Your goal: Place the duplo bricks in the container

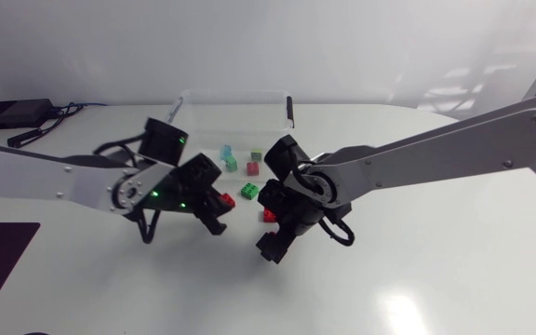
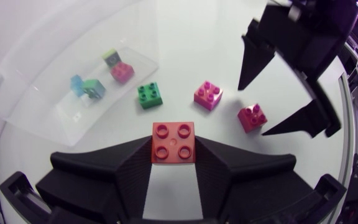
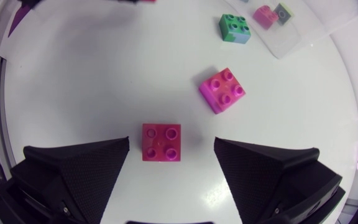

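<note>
Nearest the left wrist camera: clamping a salmon-red brick (image 2: pixel 174 142) in the left gripper (image 2: pixel 174 155), both fingers pressed to opposite sides, studs up. Impossible to tell whether clear of the white table (image 2: pixel 185 37) or resting on it.

Next out, loose on the table: a green brick (image 2: pixel 150 95) and a pink brick (image 2: pixel 208 94) near each other, then a red brick (image 3: pixel 161 142) under the right gripper (image 3: pixel 172 149). Spread wide over that brick, fingers standing off on either side and touching neither face. Nothing held. Squared up to the fingers, to judge by the right wrist view.

Farthest: the clear container (image 1: pixel 235 102), with a few small bricks (image 2: pixel 92 87) already inside. From above, at about 12 to 1 o'clock of the left gripper and about 11 o'clock of the right.

Judged the hinge of the coming move: loaded left gripper slightly nearer the container, with the green brick close beside the likely path. For the right, only a short drop and a squeeze before any carry. No long axis to mind — square two-by-two bricks throughout.
</note>
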Robot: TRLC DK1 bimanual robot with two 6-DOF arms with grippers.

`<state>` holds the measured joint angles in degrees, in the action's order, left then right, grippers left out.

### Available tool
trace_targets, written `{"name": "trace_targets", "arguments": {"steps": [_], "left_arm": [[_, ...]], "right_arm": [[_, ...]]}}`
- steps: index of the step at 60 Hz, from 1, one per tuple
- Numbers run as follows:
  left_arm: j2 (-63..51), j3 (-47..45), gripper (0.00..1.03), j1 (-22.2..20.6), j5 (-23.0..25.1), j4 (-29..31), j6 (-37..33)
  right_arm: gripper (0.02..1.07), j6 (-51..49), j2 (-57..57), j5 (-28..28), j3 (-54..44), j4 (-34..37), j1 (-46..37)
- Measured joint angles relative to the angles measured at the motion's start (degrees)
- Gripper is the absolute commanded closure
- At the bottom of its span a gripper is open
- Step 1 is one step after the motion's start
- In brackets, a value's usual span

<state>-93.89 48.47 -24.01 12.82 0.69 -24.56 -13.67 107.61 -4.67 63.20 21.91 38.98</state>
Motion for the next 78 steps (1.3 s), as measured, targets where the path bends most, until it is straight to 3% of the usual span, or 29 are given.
{"name": "trace_targets", "arguments": {"steps": [9, 21, 30, 39, 54, 57, 64, 68, 70, 78], "left_arm": [[11.7, 1.1, 0.90, 3.4, 1.8, 4.8, -0.6], [14.3, 5.4, 0.90, 5.9, 1.9, 7.3, -0.8], [12.2, 9.6, 0.90, 7.0, 2.1, 5.7, -0.4], [6.0, 15.8, 0.90, 8.8, 2.1, 2.1, 2.3], [-8.6, 29.7, 0.86, 10.1, -0.7, -0.7, 7.7], [-12.9, 33.6, 0.74, 10.0, -2.4, -0.8, 8.2], [-17.5, 37.5, 0.26, 10.0, -4.2, -0.7, 8.3], [-19.8, 39.8, 0.10, 10.0, -4.7, 0.6, 8.3], [-20.7, 40.8, 0.04, 10.0, -4.8, 1.1, 8.3], [-21.6, 41.4, 0.04, 10.0, -5.2, 2.4, 8.3]], "right_arm": [[0.24, 0.0, 0.8, 0.0, 1.8, 1.2, 0.9], [0.50, 0.0, 2.4, 0.2, 3.1, 3.8, 1.5], [0.80, 0.0, 2.9, 0.4, 3.1, 4.5, 1.5], [0.81, 0.0, 2.0, 0.4, 2.6, 4.8, 1.5], [0.81, 0.2, -10.4, 0.5, 0.8, 9.8, 1.4], [0.81, 0.4, -13.1, 0.8, 1.2, 11.4, 1.4], [0.81, 0.5, -14.2, 1.4, 3.1, 13.1, 0.7], [0.81, 0.7, -14.2, 1.5, 4.9, 14.2, 0.0], [0.81, 0.7, -14.2, 1.5, 6.1, 14.4, -0.4], [0.81, 1.1, -14.2, 1.5, 11.7, 15.8, -2.4]]}}
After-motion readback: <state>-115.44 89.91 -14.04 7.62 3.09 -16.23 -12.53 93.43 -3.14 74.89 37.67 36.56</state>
